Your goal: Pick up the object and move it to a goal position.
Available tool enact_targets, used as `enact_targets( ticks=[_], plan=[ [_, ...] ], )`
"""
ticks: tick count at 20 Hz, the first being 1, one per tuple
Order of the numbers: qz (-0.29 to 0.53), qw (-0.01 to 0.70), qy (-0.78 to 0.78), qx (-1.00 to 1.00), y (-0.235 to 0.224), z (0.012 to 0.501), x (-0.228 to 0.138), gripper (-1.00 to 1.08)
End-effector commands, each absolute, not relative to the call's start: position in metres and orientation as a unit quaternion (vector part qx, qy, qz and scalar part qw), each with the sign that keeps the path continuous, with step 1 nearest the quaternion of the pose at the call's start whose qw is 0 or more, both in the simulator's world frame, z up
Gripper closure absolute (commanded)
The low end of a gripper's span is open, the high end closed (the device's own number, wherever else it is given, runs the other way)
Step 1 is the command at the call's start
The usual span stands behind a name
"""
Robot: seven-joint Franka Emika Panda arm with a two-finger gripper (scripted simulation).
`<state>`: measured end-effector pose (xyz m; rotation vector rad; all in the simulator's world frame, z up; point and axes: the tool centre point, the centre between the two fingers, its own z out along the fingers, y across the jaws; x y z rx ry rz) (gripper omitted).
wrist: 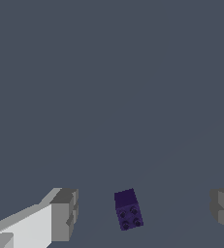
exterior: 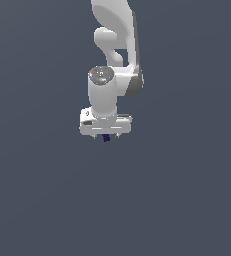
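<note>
The object is a tiny dark purple-blue block [exterior: 106, 139] on the grey floor, directly under the white gripper [exterior: 106, 135]. In the wrist view the block [wrist: 128, 210] lies between the two grey fingertips [wrist: 65, 213], closer to one finger than the other, and touches neither. It has several small round marks on one face. The gripper [wrist: 144, 211] is open wide and points straight down. In the exterior view most of the block shows just below the hand.
The white arm [exterior: 114, 45] rises from the gripper to the top of the exterior view. A plain dark grey floor [exterior: 47, 200] lies all around. No goal marker shows.
</note>
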<state>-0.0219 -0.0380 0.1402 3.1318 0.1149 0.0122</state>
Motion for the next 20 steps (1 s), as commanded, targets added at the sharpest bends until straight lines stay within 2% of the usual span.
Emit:
enact_targets(
  ticks=[1,11,20],
  plan=[
    [0.003,0.004,0.056,0.998,-0.041,0.128,-0.033,-0.92],
    [0.001,0.001,0.141,0.99,-0.048,0.084,-0.083,-0.92],
    [0.0,0.0,0.167,0.986,-0.049,0.072,-0.1,-0.92]
  ],
)
